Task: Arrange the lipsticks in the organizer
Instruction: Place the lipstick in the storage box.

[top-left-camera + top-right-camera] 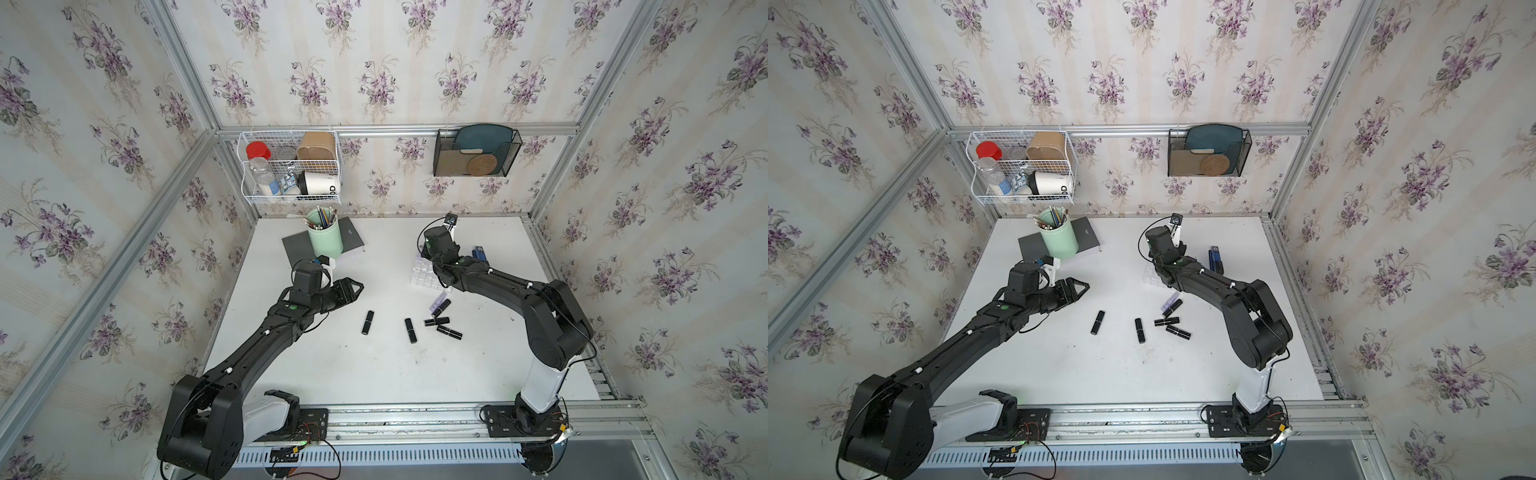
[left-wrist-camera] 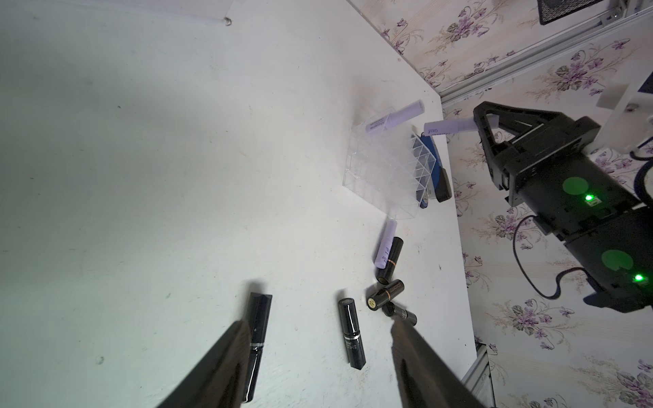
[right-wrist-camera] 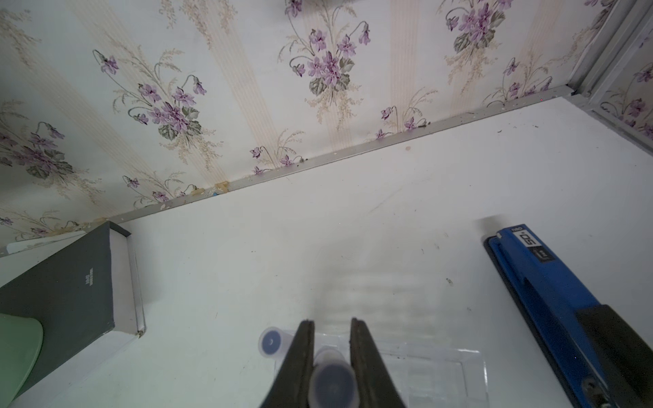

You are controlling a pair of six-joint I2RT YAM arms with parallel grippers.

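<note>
**Top views:** We see the L arm at centre-left of the frame. Its left gripper hangs over the white table with jaws spread wide and nothing between them. The R arm reaches to centre-right, wrist over the clear organizer; its jaws are hidden from here. Five black lipsticks lie flat below centre in both top views. Two lie apart, and three cluster w/ a loose lilac lipstick just below the organizer. A blue stapler sits just right of the R arm's wrist, and a mint pen cup stands upper centre-left.

**L wrist cam:** The left gripper's fingers stand far apart, empty, above the two separate black tubes. Across the table the right gripper is clamped on a held lilac lipstick at the organizer's edge. A slotted lilac lipstick stands tilted in a corner cell.

**R wrist cam:** The held tube shows end-on, pinched between narrow-set fingers over the organizer. We can't tell if its far end is in a cell. The slotted tube stands just beside one finger. The stapler lies near one side, and a dark book and the pen cup are well off on the other.
</note>
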